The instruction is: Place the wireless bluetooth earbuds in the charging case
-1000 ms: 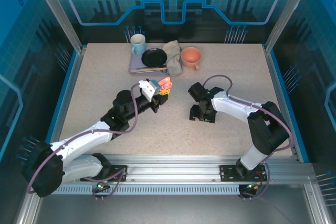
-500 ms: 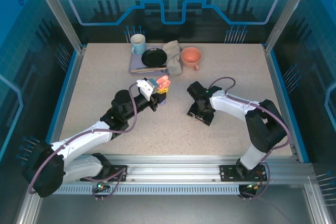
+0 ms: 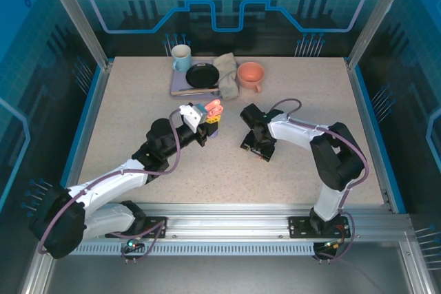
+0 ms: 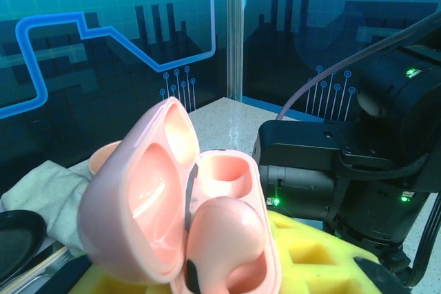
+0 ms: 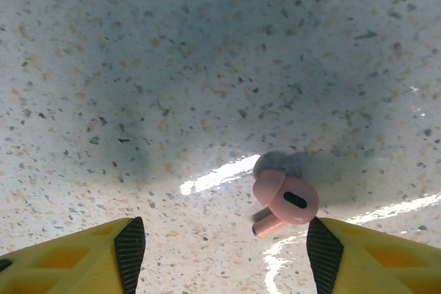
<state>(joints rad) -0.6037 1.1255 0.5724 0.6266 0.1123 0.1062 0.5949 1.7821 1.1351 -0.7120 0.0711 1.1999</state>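
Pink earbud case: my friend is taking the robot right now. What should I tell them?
Left gripper: fingers shut on the pink charging case, lid open.
Right gripper: open, low over the table, with its fingertips just short of the loose pink earbud lying there. It is not gripping it yet.
Done: the seated pink earbud is in the case's near slot.
Left: the far slot is empty. Probably grab the loose earbud next and put it in.
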